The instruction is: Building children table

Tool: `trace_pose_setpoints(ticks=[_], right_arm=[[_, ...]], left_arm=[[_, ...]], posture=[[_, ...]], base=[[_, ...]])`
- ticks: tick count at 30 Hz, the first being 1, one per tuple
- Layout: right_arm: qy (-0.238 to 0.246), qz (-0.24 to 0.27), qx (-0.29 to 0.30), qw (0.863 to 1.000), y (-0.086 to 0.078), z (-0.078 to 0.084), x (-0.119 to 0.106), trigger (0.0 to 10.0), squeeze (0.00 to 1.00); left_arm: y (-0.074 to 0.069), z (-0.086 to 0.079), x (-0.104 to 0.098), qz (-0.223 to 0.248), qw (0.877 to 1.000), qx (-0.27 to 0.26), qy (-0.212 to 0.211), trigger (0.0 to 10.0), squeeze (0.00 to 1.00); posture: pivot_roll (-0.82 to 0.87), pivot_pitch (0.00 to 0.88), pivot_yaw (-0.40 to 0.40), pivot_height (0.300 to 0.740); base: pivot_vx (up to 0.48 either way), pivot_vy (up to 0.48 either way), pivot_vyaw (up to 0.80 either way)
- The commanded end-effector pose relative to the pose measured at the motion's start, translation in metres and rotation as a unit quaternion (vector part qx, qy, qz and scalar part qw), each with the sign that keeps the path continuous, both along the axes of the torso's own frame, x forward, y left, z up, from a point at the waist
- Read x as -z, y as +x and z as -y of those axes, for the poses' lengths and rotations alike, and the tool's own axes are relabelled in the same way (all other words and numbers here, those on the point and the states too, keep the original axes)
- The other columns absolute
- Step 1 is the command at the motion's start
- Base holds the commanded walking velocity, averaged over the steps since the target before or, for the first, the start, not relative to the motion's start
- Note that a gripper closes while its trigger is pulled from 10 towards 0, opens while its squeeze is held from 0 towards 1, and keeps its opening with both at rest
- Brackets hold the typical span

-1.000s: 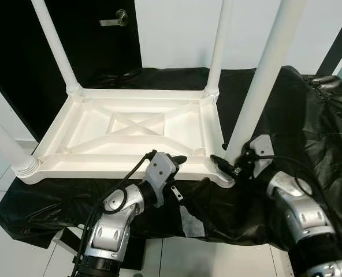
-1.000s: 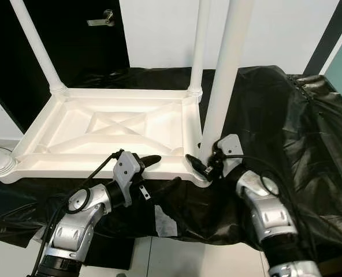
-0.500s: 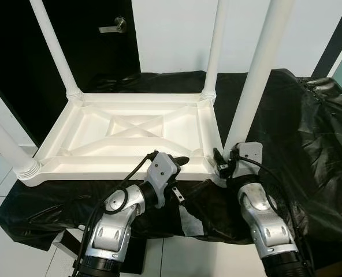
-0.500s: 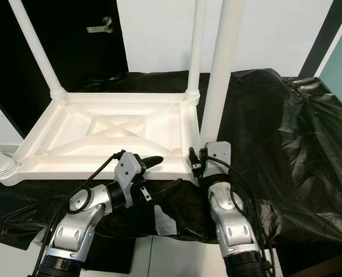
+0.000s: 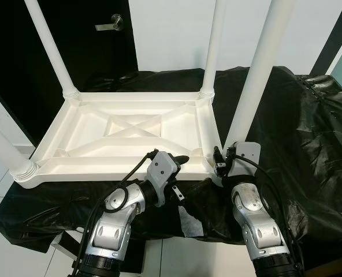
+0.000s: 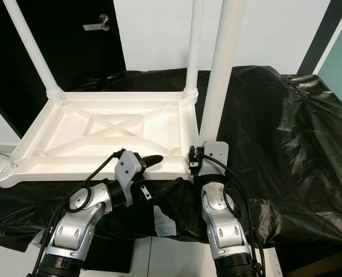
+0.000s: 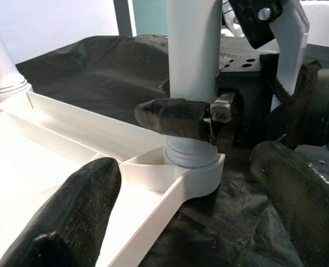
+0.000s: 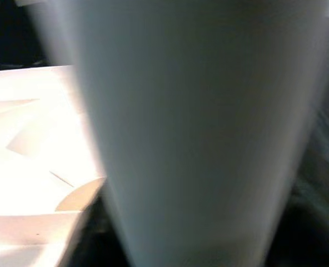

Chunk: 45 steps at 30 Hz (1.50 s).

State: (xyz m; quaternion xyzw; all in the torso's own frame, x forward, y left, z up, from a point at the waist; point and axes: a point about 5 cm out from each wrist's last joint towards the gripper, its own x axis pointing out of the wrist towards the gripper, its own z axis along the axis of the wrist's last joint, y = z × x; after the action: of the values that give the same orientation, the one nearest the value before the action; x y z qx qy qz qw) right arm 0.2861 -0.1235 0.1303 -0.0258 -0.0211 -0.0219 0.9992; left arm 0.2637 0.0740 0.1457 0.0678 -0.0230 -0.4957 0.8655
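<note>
While upside down on the black sheet (image 5: 309, 133), white children's table (image 5: 125, 138) with four legs pointing up. Right gripper (image 7: 209, 119) clenched around near-right leg (image 5: 255, 81) just above its socket. Left gripper (image 5: 179, 160) released, fingers spread at the frame's near edge, beside that leg.

A white plastic children's table (image 5: 130, 135) lies upside down on black sheeting, its ribbed underside with a crossed brace facing up. Four round white legs (image 5: 256, 81) stand upright in threaded sockets at its corners. The near right leg rises from the corner nearest the camera.
</note>
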Motion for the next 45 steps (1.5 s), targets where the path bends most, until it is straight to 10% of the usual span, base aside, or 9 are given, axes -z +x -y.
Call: trace_pose_setpoints(ticks=[1, 10, 11, 28, 29, 42, 43, 44, 45], right_arm=[[0.006, -0.010, 0.010, 1.000, -0.002, 0.006, 0.004, 10.0, 1.00], [0.004, 0.022, -0.116, 0.993, -0.012, 0.027, -0.006, 10.0, 0.85], [-0.001, 0.014, -0.167, 0.986, -0.013, 0.033, -0.005, 10.0, 0.00], [-0.115, -0.056, -0.400, 0.907, 0.015, 0.029, -0.001, 9.5, 0.00], [-0.121, -0.062, -0.417, 0.899, 0.017, 0.029, -0.001, 0.0, 0.00], [-0.111, -0.082, -0.344, 0.929, 0.004, 0.036, 0.014, 0.0, 0.00], [-0.111, -0.086, -0.322, 0.936, 0.003, 0.036, 0.016, 3.8, 0.00], [-0.111, -0.086, -0.322, 0.936, 0.003, 0.036, 0.016, 3.8, 0.00], [-0.104, -0.084, -0.288, 0.948, 0.002, 0.036, 0.018, 10.0, 0.00]], left_arm=[[0.005, -0.004, 0.000, 0.002, 0.998, -0.060, -0.002, 10.0, 0.00], [0.004, -0.006, 0.001, 0.000, 0.998, -0.063, -0.001, 10.0, 0.00], [0.003, -0.007, 0.001, -0.001, 0.998, -0.063, 0.000, 10.0, 0.00], [0.006, -0.007, -0.001, 0.003, 0.998, -0.062, 0.002, 10.0, 0.00], [0.006, -0.007, -0.002, 0.005, 0.998, -0.064, 0.000, 10.0, 0.00], [0.006, 0.000, 0.000, 0.003, 0.998, -0.062, -0.009, 10.0, 0.00], [0.006, 0.000, 0.000, 0.003, 0.998, -0.061, -0.009, 10.0, 0.00], [0.006, 0.000, 0.000, 0.003, 0.998, -0.061, -0.009, 10.0, 0.00], [0.007, 0.002, 0.000, 0.004, 0.998, -0.057, -0.010, 10.0, 0.00]], posture=[[-0.04, 0.000, 0.009, 0.740], [-0.04, 0.000, 0.011, 0.740], [-0.04, 0.000, 0.009, 0.740], [-0.03, 0.000, 0.010, 0.740], [-0.02, 0.000, -0.008, 0.740], [-0.06, 0.000, -0.014, 0.740], [-0.07, 0.000, -0.011, 0.740], [-0.07, 0.000, -0.011, 0.740], [-0.08, 0.000, -0.004, 0.740]], base=[[0.000, 0.000, 0.00], [0.000, 0.000, 0.00], [0.000, 0.000, 0.00], [0.000, 0.000, 0.00], [0.000, 0.000, 0.00], [0.000, 0.000, 0.00], [0.000, 0.000, 0.00], [0.000, 0.000, 0.00], [0.000, 0.000, 0.00]])
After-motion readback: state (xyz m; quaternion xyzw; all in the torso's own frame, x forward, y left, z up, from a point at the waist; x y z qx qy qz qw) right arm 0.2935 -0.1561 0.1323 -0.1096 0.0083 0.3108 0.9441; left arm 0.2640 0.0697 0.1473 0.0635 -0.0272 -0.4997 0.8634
